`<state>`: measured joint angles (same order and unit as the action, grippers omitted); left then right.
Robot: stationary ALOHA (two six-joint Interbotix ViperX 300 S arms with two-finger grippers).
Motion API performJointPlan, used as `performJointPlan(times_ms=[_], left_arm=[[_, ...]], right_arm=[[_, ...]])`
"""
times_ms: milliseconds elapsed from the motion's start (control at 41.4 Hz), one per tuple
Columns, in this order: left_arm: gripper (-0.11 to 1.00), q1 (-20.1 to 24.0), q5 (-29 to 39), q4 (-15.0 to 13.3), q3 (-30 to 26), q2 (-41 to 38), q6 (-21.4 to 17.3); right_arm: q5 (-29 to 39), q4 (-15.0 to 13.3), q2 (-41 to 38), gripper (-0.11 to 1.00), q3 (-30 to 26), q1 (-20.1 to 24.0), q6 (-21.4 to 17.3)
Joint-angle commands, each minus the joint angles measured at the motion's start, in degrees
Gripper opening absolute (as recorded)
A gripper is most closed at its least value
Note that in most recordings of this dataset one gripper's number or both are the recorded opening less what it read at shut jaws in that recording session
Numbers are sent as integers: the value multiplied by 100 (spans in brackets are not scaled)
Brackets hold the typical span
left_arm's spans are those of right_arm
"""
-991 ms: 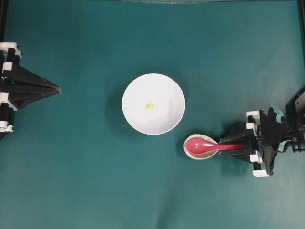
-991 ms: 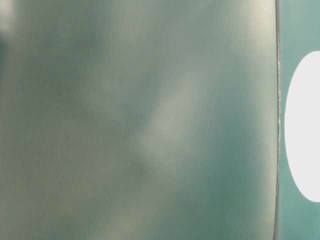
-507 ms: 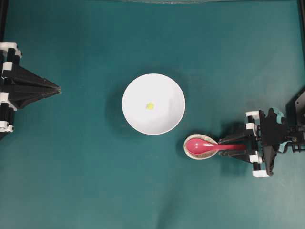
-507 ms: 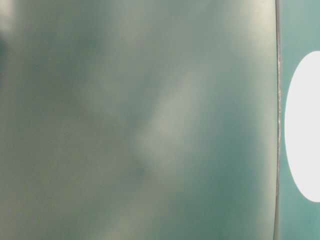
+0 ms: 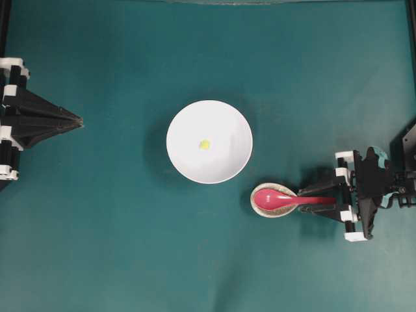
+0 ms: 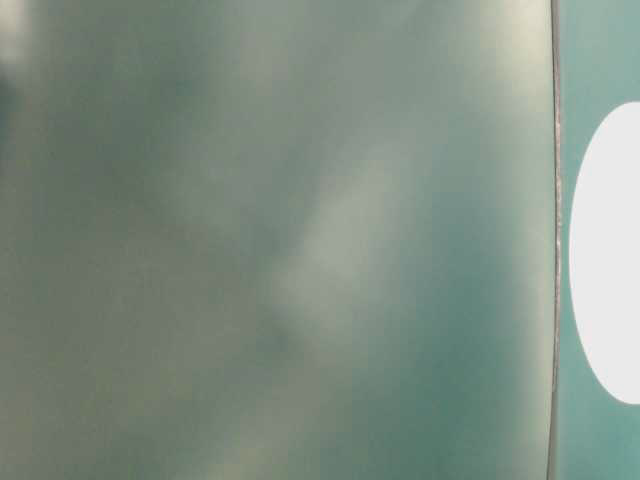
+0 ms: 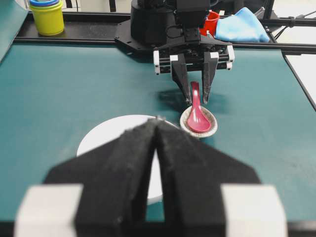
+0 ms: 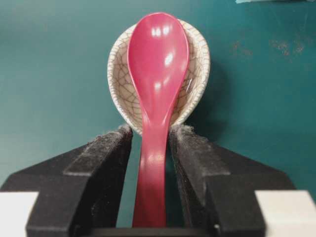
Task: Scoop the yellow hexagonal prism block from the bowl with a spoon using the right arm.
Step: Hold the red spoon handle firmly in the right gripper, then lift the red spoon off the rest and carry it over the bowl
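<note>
Bowl: the white bowl [image 5: 209,142] is seen at the centre of the overhead frame, on the teal table [image 5: 130,247]; in the table-level view only a white oval at the right edge is made out, the rest being blur.
Block: the yellow hexagonal prism block [image 5: 204,144] is found inside the bowl, close to its middle.
Spoon: the red-pink spoon [image 5: 286,198] is placed lower right of the bowl, its scoop laid in a small speckled beige dish [image 5: 273,208] and its handle pointed toward the right edge of the frame.
Right gripper: the right gripper [image 8: 150,143] is set around the spoon's handle, one finger on each side. Its pads [image 8: 111,148] are seen to lie against or just beside the handle; a firm clamp cannot be told from the pictures, and the spoon is not lifted off the dish.
Left gripper: the left gripper [image 5: 77,121] is kept at the left edge of the overhead frame, well apart from the bowl, its fingers pressed together with nothing between them.
</note>
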<state>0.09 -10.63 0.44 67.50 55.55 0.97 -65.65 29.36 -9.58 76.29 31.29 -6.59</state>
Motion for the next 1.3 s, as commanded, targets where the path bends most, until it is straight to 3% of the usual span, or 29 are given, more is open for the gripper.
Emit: performJointPlan(times_ms=[0,169,411,604,821,942,1063,1281], left_arm=[[5,9,-26,18,-123,-53,9],[5,9,-35,18,-123,-53,9],[5,9,-35,9,-132,-44,9],[5,9,-53,18,-141,-9,9],[5,9,-62,18,-149,9,9],[5,9,-62,18,-149,9,9],[5,9,-70,18,-158,9,9],[5,9,-70,9,-149,9,9]], right_arm=[[-62,9,70,42,-35,26,9],[-62,9,88,25,-35,26,9],[132,9,633,24,18,18,123],[650,9,1547,24,18,-70,800],[1951,9,2681,24,-299,-624,1819],[3006,9,3252,24,-606,-1099,2285],[4017,9,3630,24,-958,-1591,2514],[5713,-9,3814,24,-1679,-2505,2549]])
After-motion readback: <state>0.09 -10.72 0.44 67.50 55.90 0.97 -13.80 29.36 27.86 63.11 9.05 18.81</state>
